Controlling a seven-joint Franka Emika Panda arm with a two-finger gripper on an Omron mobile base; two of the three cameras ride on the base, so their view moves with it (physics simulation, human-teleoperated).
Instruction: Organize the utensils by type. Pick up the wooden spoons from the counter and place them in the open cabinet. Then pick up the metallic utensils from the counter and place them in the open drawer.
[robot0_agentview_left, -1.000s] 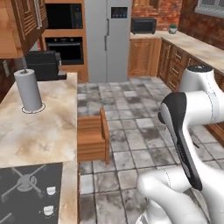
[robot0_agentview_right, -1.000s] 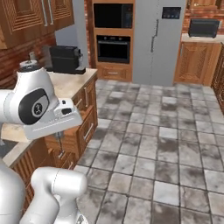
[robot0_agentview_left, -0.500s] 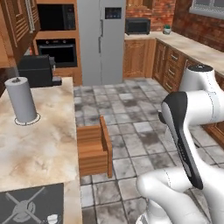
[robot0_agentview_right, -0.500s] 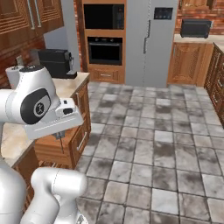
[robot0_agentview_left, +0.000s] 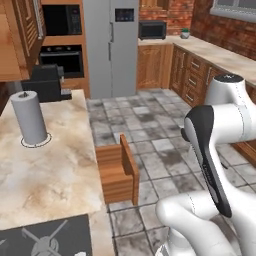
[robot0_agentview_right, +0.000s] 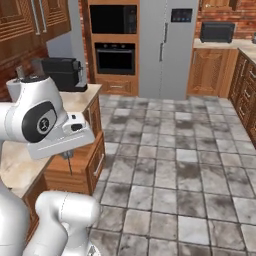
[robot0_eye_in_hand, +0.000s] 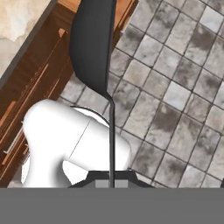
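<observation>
My gripper (robot0_eye_in_hand: 110, 173) is shut on the wire-slim handle of a dark grey metal spoon (robot0_eye_in_hand: 93, 48), whose oval bowl points away from the hand over the wooden drawer fronts and the tiled floor. In the right base view the gripper (robot0_agentview_right: 67, 154) hangs from the white hand just above the open drawer (robot0_agentview_right: 75, 172). The same drawer (robot0_agentview_left: 118, 173), a medium-brown wooden box, juts out from under the counter (robot0_agentview_left: 50, 170) in the left base view. A corner of the beige counter (robot0_eye_in_hand: 19, 17) shows at the top left of the hand view.
A grey paper-towel roll (robot0_agentview_left: 30, 118) and a black coffee machine (robot0_agentview_left: 46, 82) stand on the counter, and a dark stovetop (robot0_agentview_left: 45, 240) lies at its near end. Oven (robot0_agentview_right: 115, 56) and fridge (robot0_agentview_right: 166, 47) are at the back. Grey tiled floor (robot0_agentview_right: 170, 165) lies open to the right.
The whole scene has shifted in both base views, so the base has driven along the counter. The open drawer now looks larger and nearer. The gripper stays shut on the spoon.
</observation>
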